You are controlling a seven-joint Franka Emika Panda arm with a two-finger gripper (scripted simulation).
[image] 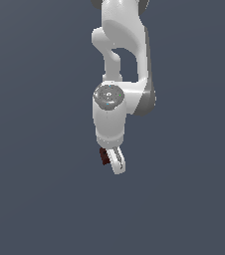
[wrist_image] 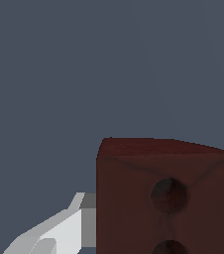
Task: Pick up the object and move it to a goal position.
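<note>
Flat slate-grey ground fills both views, with nothing else on it. My block (image: 104, 156) sits pinched between the fingers of my gripper (image: 111, 162), clear of the ground, at seven o'clock from my wrist joint (image: 108, 95). I judge it light, rigid and hard-edged, best held across its narrow flat sides, as now. Round spots (wrist_image: 169, 195) mark one face. I see no obstacle around.

A dark reddish-brown block (wrist_image: 134, 198) fills much of the wrist view, two dark round spots showing on its near face — the lower one cut off. One pale finger (wrist_image: 59, 230) lies against its side, apparently touching; the other finger is unseen.
</note>
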